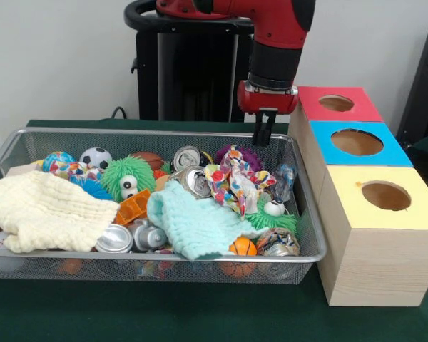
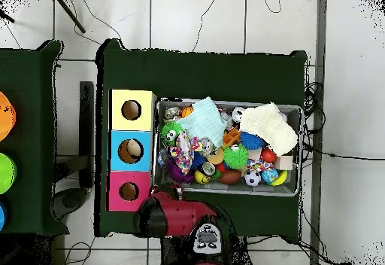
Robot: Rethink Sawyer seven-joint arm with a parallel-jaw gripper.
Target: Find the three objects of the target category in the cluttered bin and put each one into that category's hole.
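Front view shows the gripper (image 1: 263,130) hanging from the red arm (image 1: 279,28) above the far right corner of the bin (image 1: 310,214); its dark fingers hang close together with nothing between them, though whether they are fully closed cannot be told. Just below and beside it lie a purple spiky ball (image 1: 235,154) and a patterned cloth (image 1: 232,179). Further out in the silver mesh bin are crushed cans (image 1: 193,181), a mint cloth (image 1: 189,217), a green fuzzy toy with eyes (image 1: 127,178), a small soccer ball (image 1: 95,157) and a cream cloth (image 1: 46,210). Beside the bin stand three wooden boxes, each with a round hole: red box (image 1: 342,105) nearest the gripper, blue box (image 1: 358,142), then yellow box (image 1: 386,196). Overhead view places the bin (image 2: 299,150) on the green table (image 2: 203,70), boxes touching its side.
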